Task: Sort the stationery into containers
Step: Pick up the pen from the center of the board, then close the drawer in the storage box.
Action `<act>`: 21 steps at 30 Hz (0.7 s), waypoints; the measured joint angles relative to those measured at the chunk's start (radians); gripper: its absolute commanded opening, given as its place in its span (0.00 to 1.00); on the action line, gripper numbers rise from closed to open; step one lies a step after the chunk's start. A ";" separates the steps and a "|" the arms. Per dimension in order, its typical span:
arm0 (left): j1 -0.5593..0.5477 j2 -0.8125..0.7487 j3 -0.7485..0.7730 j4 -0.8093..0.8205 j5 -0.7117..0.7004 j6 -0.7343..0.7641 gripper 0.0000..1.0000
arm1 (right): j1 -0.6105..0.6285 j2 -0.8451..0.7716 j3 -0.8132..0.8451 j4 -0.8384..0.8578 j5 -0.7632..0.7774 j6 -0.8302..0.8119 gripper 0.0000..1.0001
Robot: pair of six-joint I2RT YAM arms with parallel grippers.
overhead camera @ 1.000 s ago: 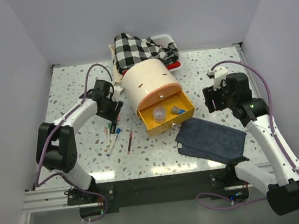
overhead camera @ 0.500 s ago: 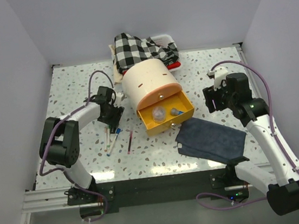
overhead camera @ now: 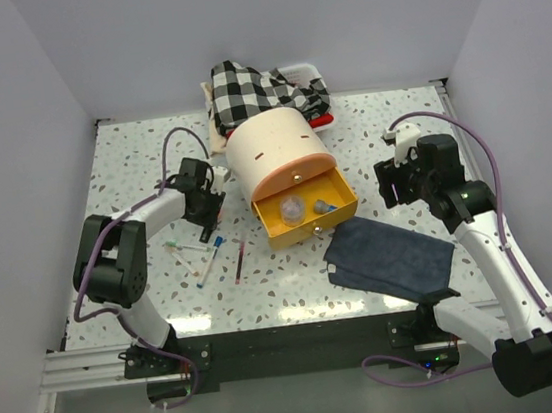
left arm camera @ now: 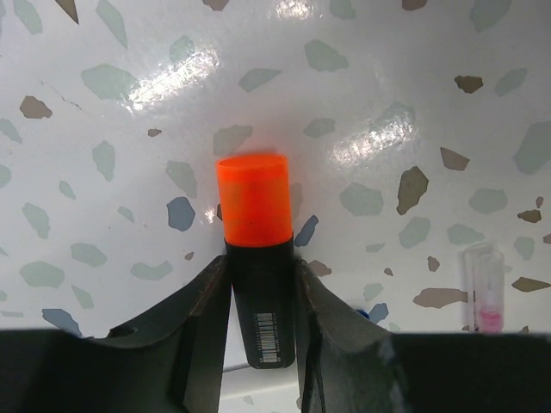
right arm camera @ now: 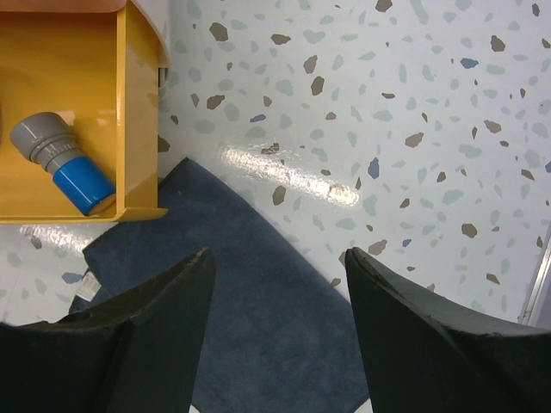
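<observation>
Now: left pincer [left arm camera: 261,277] is gripping the orange-capped marker [left arm camera: 252,200] by its dark barrel, long axis running straight out between the jaws, cap forward, low at the bench [left arm camera: 387,103]. Open yellow drawer [overhead camera: 311,228] is lying to its right; right pincer [right arm camera: 274,267] is hanging wide, empty.

Open yellow drawer [overhead camera: 299,232] juts from the cream cabinet [overhead camera: 274,151] — pens [overhead camera: 209,263] lie left, blue cloth [overhead camera: 391,256] right.

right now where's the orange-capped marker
The orange-capped marker is centre frame in the left wrist view, pinched by the left gripper above the speckled table, just left of the cream cabinet.
</observation>
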 measured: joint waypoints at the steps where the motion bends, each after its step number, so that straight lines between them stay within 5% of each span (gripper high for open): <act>1: 0.002 -0.002 -0.001 0.000 0.001 0.000 0.00 | 0.000 0.000 0.000 0.000 0.000 0.000 0.66; 12: 0.020 -0.160 0.012 -0.115 0.098 -0.001 0.00 | 0.000 0.000 0.000 0.003 0.000 0.000 0.65; 21: 0.023 -0.204 0.031 -0.115 0.113 0.000 0.00 | 0.026 -0.017 -0.010 0.002 -0.179 -0.090 0.00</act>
